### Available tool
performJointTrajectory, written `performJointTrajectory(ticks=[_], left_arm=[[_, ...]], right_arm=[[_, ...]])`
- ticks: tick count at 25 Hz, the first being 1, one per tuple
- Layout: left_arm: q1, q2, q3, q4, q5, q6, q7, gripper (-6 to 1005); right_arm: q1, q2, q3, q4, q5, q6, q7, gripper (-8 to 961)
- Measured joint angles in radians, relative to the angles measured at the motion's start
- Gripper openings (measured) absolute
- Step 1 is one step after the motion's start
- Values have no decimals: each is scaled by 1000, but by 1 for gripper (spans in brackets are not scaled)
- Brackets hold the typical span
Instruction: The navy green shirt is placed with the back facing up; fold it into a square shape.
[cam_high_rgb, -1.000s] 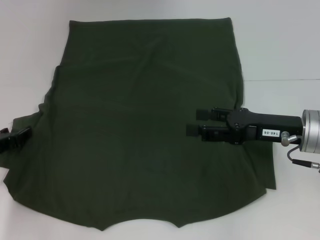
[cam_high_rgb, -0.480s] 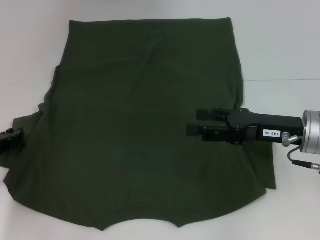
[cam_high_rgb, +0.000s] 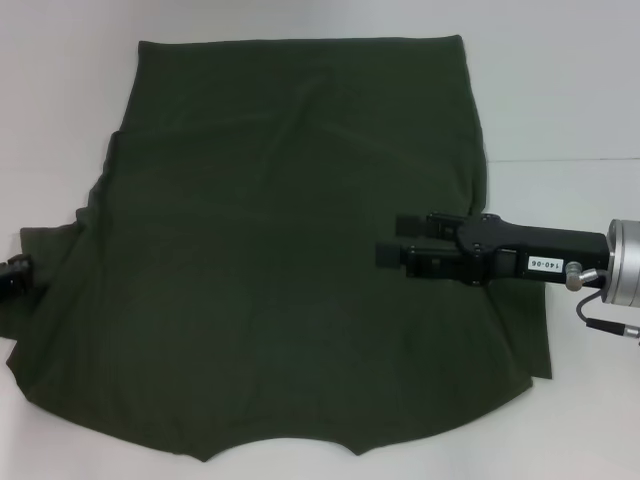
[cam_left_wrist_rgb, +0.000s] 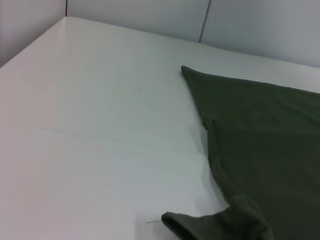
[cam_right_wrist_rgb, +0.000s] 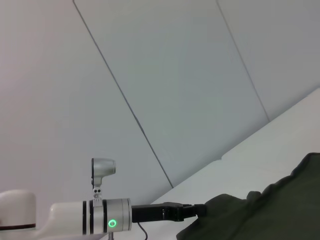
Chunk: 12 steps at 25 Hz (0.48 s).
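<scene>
The shirt (cam_high_rgb: 290, 250) lies flat on the desk (cam_high_rgb: 560, 90). The right claw (cam_high_rgb: 392, 240) hovers spread above it, ready to grab. The left claw (cam_high_rgb: 12, 278) sits by the sleeve; I cannot tell its grip.

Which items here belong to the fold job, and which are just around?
Job:
- navy green shirt, spread flat, plain side up
- left pincer, at the shirt's left sleeve edge
- right pincer, open, above the shirt's right side

Just around:
- white table
- wall panels behind it
</scene>
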Motion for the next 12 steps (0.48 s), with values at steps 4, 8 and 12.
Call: performJointTrajectory(ticks=[4, 8, 12], left_arm=[[0, 6, -5, 5, 0, -2, 3, 15], [0, 8, -6, 22, 0, -22, 4, 16], [-2, 12, -6, 30, 0, -30, 4, 16]], right_arm=[[0, 2, 2, 0, 0, 0, 0, 878], [1, 5, 2, 0, 0, 2, -1, 878], [3, 6, 2, 0, 0, 6, -1, 878]])
